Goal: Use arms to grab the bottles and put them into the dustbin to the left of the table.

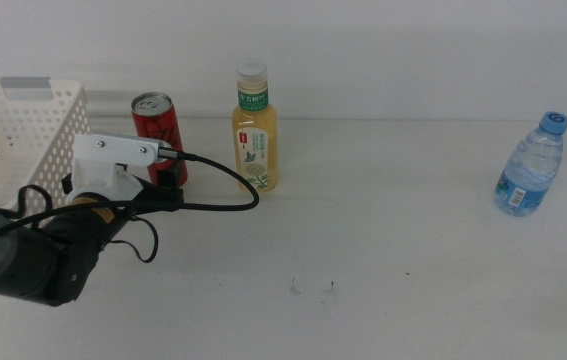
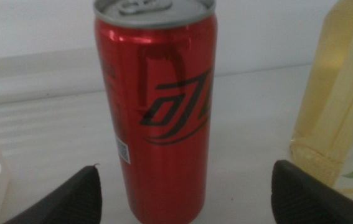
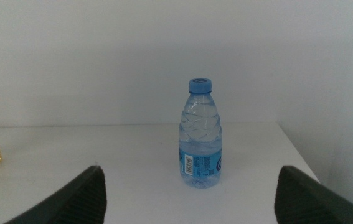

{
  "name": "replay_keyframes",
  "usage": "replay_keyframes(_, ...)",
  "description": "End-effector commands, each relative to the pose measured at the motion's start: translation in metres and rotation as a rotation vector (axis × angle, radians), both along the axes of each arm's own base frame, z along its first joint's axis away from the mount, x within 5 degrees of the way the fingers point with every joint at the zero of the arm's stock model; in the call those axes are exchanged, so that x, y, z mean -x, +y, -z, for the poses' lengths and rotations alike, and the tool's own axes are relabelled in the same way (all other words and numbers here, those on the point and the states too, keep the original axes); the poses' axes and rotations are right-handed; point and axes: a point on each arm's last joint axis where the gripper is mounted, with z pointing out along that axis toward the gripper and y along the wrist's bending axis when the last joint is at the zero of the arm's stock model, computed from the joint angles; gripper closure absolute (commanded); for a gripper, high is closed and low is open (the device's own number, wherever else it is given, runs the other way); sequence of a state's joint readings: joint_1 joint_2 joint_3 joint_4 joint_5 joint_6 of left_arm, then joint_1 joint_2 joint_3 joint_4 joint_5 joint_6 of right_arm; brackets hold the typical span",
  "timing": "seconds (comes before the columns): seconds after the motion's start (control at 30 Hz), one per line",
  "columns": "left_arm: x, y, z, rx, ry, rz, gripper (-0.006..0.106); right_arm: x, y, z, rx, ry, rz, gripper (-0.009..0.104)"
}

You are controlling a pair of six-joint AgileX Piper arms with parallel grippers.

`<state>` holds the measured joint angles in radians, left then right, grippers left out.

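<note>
Left gripper (image 2: 185, 193) is moving, spread wide, toward the upright red soda can (image 2: 156, 106), not touching, beside the white perforated dustbin (image 1: 18, 130); right gripper (image 3: 188, 196) is waiting, spread, facing the clear blue-capped water bottle (image 3: 200, 134)

The left arm's white housing (image 1: 113, 160) covers the lower part of the red soda can (image 1: 157, 125) in the middle view, and the left gripper's jaws cannot be made out there. The dustbin (image 1: 23, 130) is cut off by the picture's left edge. In the left wrist view the yellow tea bottle (image 2: 344, 106) runs past the frame, its cap unseen, and the can's small print is unreadable. The water bottle (image 3: 200, 134) label text is too small to read
</note>
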<state>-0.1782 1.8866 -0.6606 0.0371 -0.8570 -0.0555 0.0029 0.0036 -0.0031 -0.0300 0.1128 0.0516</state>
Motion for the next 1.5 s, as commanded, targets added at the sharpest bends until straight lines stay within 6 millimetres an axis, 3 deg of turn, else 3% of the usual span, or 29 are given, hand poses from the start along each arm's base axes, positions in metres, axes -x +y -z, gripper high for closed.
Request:
replay_keyframes(0.0, -0.008, 0.000, 0.002, 0.011, -0.016, -0.013, 0.008, 0.000, 0.000, 0.000, 0.014, -0.008, 0.004, 0.002)
replay_keyframes(1.0, -0.080, -0.004, 0.030, 0.002, -0.102, -0.043, 0.008, 0.000, 0.000, 0.000, 0.014, -0.008, 0.004, 0.002)
replay_keyframes(1.3, -0.093, -0.008, 0.035, -0.006, -0.119, -0.019, 0.009, 0.000, 0.000, 0.000, 0.014, -0.008, 0.004, 0.002)
replay_keyframes(1.47, -0.093, -0.009, 0.035, -0.010, -0.120, -0.010, 0.025, 0.000, 0.000, 0.000, 0.014, -0.008, 0.004, 0.002)
